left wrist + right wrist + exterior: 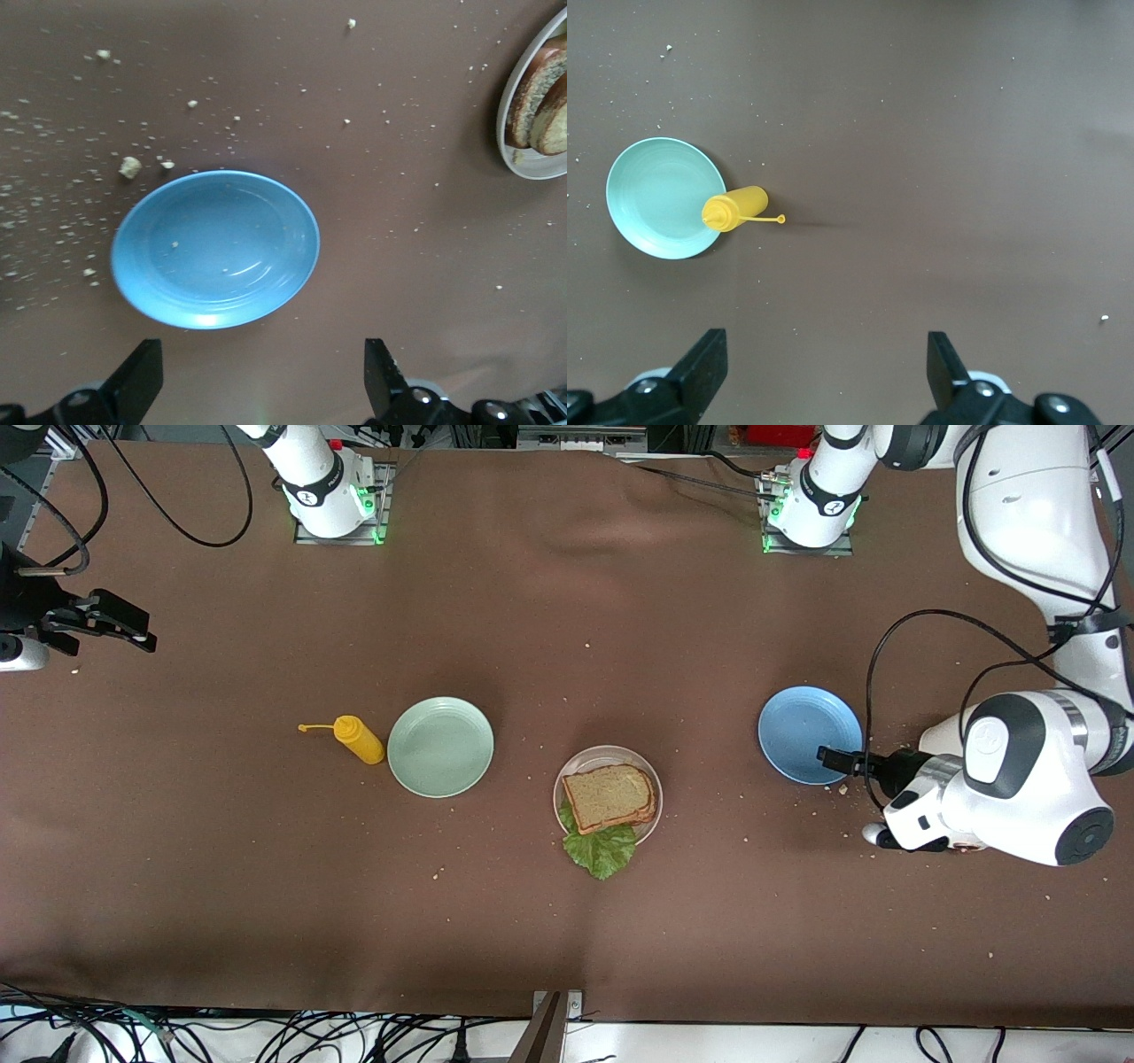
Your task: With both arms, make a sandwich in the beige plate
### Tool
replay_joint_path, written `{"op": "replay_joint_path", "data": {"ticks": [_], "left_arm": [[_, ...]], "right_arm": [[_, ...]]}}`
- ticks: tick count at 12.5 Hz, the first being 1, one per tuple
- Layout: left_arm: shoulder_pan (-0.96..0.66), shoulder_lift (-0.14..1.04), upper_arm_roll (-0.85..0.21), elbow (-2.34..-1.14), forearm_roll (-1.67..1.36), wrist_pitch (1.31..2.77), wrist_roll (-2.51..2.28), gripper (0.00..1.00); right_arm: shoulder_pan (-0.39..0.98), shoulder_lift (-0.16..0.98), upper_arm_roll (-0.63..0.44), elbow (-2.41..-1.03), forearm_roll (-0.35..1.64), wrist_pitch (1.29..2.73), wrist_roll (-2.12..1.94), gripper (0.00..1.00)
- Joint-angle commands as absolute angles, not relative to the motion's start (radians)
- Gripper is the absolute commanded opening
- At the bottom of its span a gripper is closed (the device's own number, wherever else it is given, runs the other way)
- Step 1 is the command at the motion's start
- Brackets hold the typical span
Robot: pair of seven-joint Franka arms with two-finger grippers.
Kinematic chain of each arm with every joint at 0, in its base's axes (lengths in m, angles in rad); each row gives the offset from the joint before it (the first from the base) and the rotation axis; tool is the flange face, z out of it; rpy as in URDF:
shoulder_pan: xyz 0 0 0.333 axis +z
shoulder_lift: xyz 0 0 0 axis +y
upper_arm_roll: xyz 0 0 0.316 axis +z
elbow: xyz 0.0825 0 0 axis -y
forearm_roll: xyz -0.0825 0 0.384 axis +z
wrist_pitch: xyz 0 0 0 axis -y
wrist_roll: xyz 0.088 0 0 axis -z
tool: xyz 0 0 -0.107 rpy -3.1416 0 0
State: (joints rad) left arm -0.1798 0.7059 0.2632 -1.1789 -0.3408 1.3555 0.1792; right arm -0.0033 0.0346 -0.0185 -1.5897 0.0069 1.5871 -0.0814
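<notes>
Left pincer wide, empty, over blue plate rim; right pincer wide, empty, waits over surface at right arm's end. Sandwich stacked on beige plate, lettuce leaf spilling out at 6 o'clock. Bread light, crumbly; grip crust edges gently.

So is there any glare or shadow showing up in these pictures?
Left wrist view: a bright glint on the blue plate's rim. Right wrist view: the yellow bottle casts a soft shadow on the cloth. Front view: even light, faint shadow beside the mint-green plate.
</notes>
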Motion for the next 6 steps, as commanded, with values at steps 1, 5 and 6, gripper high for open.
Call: {"op": "replay_joint_path", "data": {"ticks": [1, 5, 6], "left_arm": [[-0.186, 0.569, 0.27, -1.203, -0.259, 1.341, 0.175, 1.0], [-0.091, 0.522, 0.301, -1.201, -0.241, 1.307, 0.207, 1.0], [-0.087, 0.512, 0.304, -1.2, -0.226, 1.31, 0.207, 1.0]], "right_arm": [[-0.011, 0.051, -0.014, -1.563, 0.006, 1.582, -0.081, 1.0], [-0.011, 0.052, -0.015, -1.563, 0.005, 1.58, -0.083, 1.0], [-0.012, 0.052, -0.015, -1.563, 0.005, 1.577, -0.083, 1.0]]}}
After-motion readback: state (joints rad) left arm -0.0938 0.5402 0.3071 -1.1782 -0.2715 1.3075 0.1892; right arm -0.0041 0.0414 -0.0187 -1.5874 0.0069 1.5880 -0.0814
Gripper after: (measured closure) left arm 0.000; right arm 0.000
